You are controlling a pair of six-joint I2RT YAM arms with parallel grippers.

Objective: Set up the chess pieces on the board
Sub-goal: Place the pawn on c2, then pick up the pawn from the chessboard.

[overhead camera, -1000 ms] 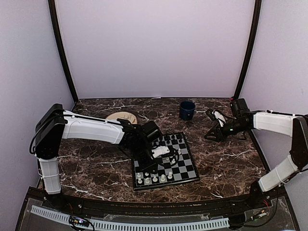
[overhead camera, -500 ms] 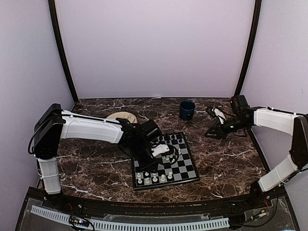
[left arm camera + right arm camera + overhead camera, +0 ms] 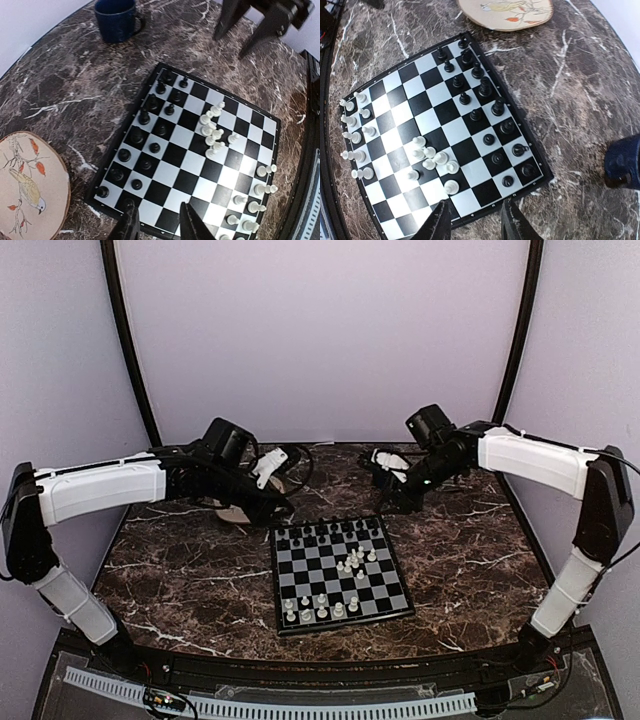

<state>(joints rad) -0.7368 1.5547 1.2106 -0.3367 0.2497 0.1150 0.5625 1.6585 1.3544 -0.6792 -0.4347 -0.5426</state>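
The board (image 3: 322, 578) lies in the middle of the marble table. Black chess pieces (image 3: 330, 534) fill its two far rows. Cream-white chess pieces stand in a loose cluster (image 3: 355, 560) mid-board, and several stand along the near edge (image 3: 320, 610). My left gripper (image 3: 285, 468) is raised beyond the board's far left corner, open and empty; its wrist view looks down on the board (image 3: 176, 156) between the fingers (image 3: 131, 226). My right gripper (image 3: 378, 468) is raised beyond the far right corner, open and empty, over the board's edge (image 3: 497, 204).
A round beige plate (image 3: 30, 185) with a bird picture lies left of the board, partly under my left arm (image 3: 235, 512). A dark blue cup (image 3: 116, 17) stands beyond the board's far right corner, near my right gripper (image 3: 250, 25).
My left gripper has lifted off the board's middle and drawn back to the far left. My right gripper has swung left from the table's right side to beside the cup.
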